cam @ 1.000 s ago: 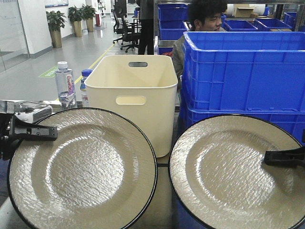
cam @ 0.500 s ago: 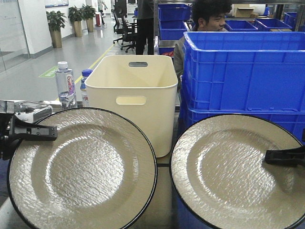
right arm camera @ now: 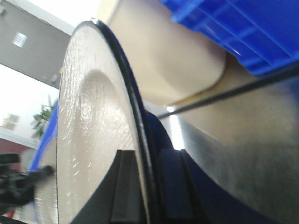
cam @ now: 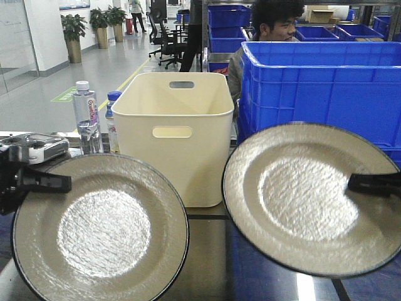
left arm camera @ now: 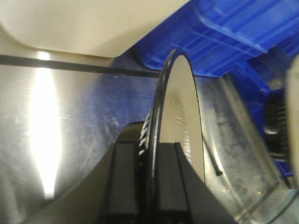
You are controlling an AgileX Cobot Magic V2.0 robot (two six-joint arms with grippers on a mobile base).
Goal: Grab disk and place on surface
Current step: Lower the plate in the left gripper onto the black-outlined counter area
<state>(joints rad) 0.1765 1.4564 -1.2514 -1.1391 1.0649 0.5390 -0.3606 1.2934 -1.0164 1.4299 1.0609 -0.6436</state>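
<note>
I hold two disks, both beige textured plates with a thin black rim. My left gripper [cam: 61, 184] is shut on the left edge of the left disk [cam: 103, 232]. In the left wrist view this disk [left arm camera: 184, 107] shows edge-on, pinched in the left gripper [left arm camera: 148, 148]. My right gripper [cam: 354, 184] is shut on the right edge of the right disk [cam: 301, 194]. The right wrist view shows its rim [right arm camera: 88, 130] clamped in the right gripper [right arm camera: 147, 156]. Both disks hang tilted over the surface [cam: 207, 263], a dark glossy tabletop with black tape lines [left arm camera: 70, 116].
A cream plastic bin [cam: 175, 132] stands at the middle back of the table. Stacked blue crates [cam: 319, 88] rise to its right. Two water bottles [cam: 84, 116] and a small grey device [cam: 34, 147] sit at the back left. A person [cam: 276, 22] is behind the crates.
Both disks still face the camera much as before. The left one sank slightly. The right one now sits higher in the frame, its lower edge in view.
</note>
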